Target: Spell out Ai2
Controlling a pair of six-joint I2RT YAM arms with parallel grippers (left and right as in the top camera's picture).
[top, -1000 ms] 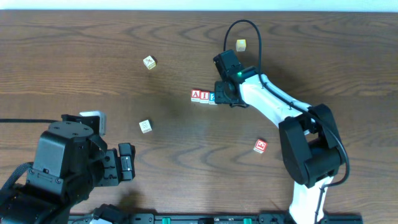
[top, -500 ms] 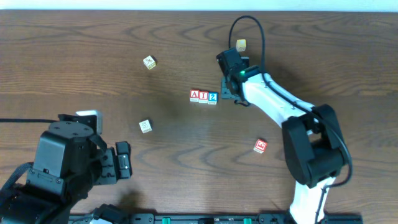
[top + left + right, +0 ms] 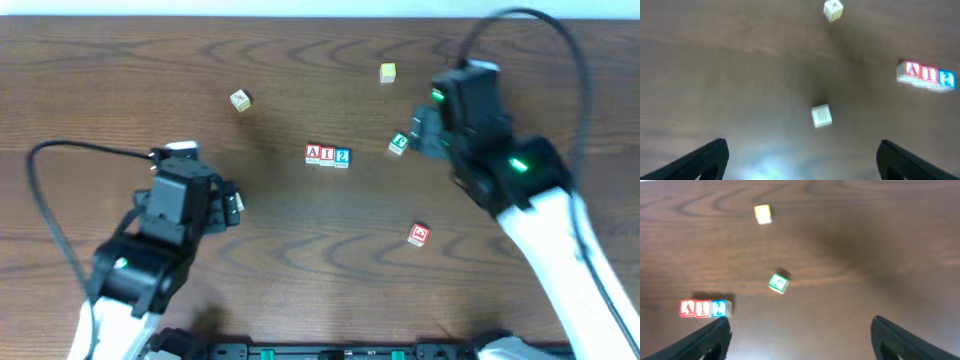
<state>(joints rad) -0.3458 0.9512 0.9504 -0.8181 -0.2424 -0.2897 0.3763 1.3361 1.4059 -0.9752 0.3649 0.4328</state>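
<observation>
Three small blocks stand in a row mid-table: a red A [image 3: 314,153], a red I [image 3: 328,154] and a blue 2 [image 3: 342,156]. The row [image 3: 702,308] shows at the lower left of the right wrist view, and the row [image 3: 926,75] at the right edge of the left wrist view. My right gripper [image 3: 425,135] [image 3: 800,337] hangs open and empty to the right of the row, apart from it. Left of the row, my left gripper [image 3: 232,207] [image 3: 801,160] is wide open and empty above bare wood.
A green block [image 3: 398,143] [image 3: 777,283] lies tilted between the row and my right gripper. Further out lie a yellow block [image 3: 387,72] [image 3: 762,214], a cream block [image 3: 240,100] [image 3: 833,10], a red block [image 3: 418,235] and another cream block [image 3: 821,115].
My right gripper opened and pulled back to the right, away from the row, uncovering the green block. The left arm swung down and in towards mid-table.
</observation>
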